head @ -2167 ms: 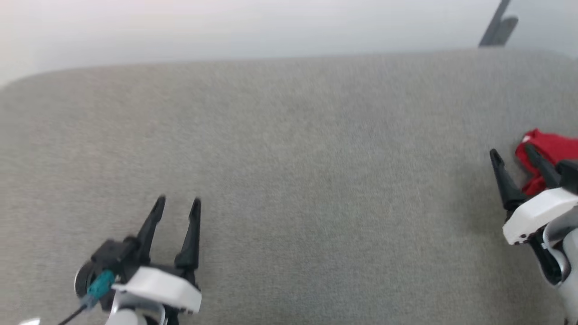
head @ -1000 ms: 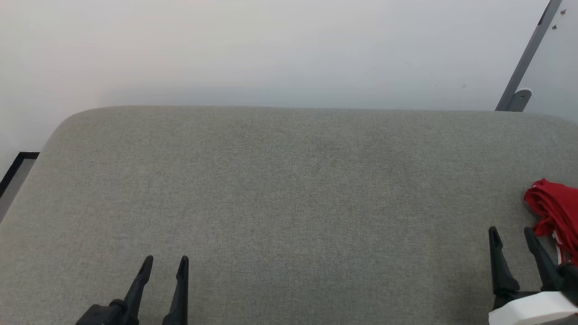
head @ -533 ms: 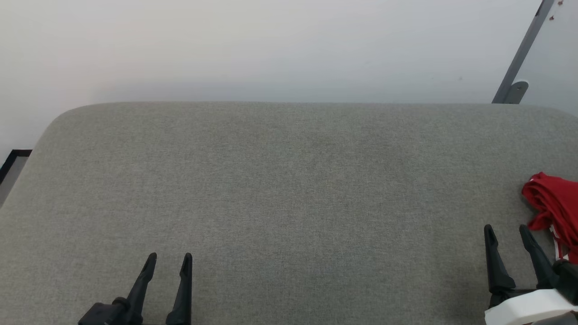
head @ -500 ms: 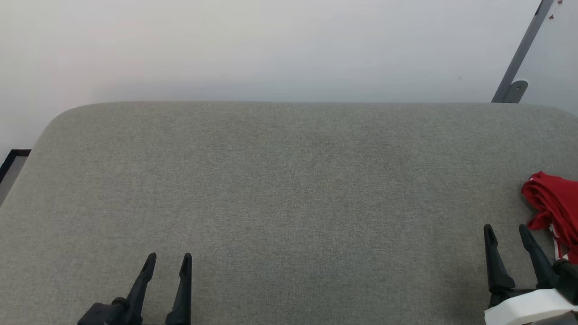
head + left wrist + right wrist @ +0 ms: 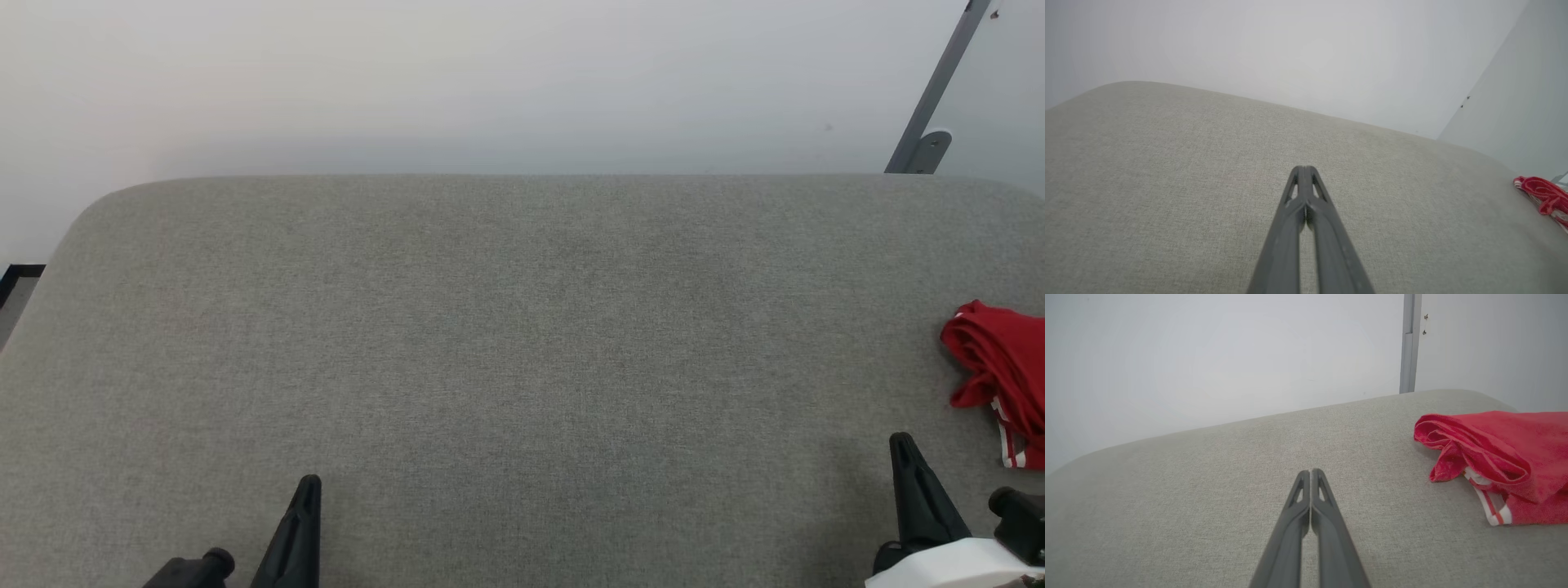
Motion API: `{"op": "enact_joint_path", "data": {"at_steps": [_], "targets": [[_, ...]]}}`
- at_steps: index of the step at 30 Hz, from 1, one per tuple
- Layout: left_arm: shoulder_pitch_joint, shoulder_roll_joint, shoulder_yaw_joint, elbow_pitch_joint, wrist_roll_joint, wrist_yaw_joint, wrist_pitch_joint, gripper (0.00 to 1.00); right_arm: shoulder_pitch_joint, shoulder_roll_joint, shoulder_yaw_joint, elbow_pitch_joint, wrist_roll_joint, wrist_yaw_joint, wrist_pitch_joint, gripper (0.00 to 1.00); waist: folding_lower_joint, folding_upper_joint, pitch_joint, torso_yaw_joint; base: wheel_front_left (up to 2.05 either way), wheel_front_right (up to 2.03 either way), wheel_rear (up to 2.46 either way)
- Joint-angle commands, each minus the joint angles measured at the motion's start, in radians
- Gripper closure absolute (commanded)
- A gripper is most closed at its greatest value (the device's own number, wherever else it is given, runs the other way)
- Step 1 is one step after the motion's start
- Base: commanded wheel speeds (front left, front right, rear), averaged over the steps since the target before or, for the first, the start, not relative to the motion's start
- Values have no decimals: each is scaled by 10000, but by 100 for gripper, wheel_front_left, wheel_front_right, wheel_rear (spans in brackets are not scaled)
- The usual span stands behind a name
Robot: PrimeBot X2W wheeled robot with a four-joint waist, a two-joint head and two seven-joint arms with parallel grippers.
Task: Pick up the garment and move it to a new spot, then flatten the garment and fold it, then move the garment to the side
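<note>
The garment [image 5: 998,371] is a crumpled red T-shirt with white-and-red striped trim, lying at the right edge of the grey padded surface [image 5: 522,343]. In the right wrist view the garment [image 5: 1494,457] lies bunched to the right of my fingers. The left wrist view catches the garment [image 5: 1541,196] far off at the right edge. My right gripper [image 5: 902,445] hovers low at the front right, a short way left of the shirt, shut and empty [image 5: 1310,473]. My left gripper [image 5: 309,486] sits at the front left, also shut on nothing [image 5: 1303,168].
A pale wall [image 5: 490,82] rises behind the surface's far edge. A grey metal post [image 5: 931,98] leans at the back right. The surface's left end curves down toward a dark-edged floor strip [image 5: 12,282].
Both grippers have closed from open to shut. The camera has tilted slightly, so the surface and shirt sit a little higher in the head view.
</note>
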State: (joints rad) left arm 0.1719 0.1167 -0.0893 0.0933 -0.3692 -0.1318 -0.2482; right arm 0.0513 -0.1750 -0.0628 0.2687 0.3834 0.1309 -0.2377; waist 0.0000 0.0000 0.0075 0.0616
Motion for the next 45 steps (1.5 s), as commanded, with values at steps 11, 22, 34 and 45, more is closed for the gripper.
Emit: {"op": "enact_joint_path", "data": {"at_steps": [11, 22, 34, 45], "targets": [[-596, 46, 220, 158, -2206, 15, 458, 100, -413, 145, -114, -186, 2041, 0, 556, 100, 0, 0, -5, -57, 0, 0, 0], [-966, 30, 376, 406, -3911, 7, 849, 100, -609, 313, -175, -208, 3646, -1, 1014, 100, 0, 0, -10, -113, 0, 0, 0], [-1298, -6, 556, 579, -5532, 8, 1249, 100, -796, 480, -238, -225, 5175, 0, 1456, 100, 0, 0, -13, -174, 0, 0, 0], [-1547, -42, 708, 712, -6711, 9, 1553, 100, -944, 604, -282, -238, 6313, -1, 1792, 100, 0, 0, -17, -225, 0, 0, 0]]}}
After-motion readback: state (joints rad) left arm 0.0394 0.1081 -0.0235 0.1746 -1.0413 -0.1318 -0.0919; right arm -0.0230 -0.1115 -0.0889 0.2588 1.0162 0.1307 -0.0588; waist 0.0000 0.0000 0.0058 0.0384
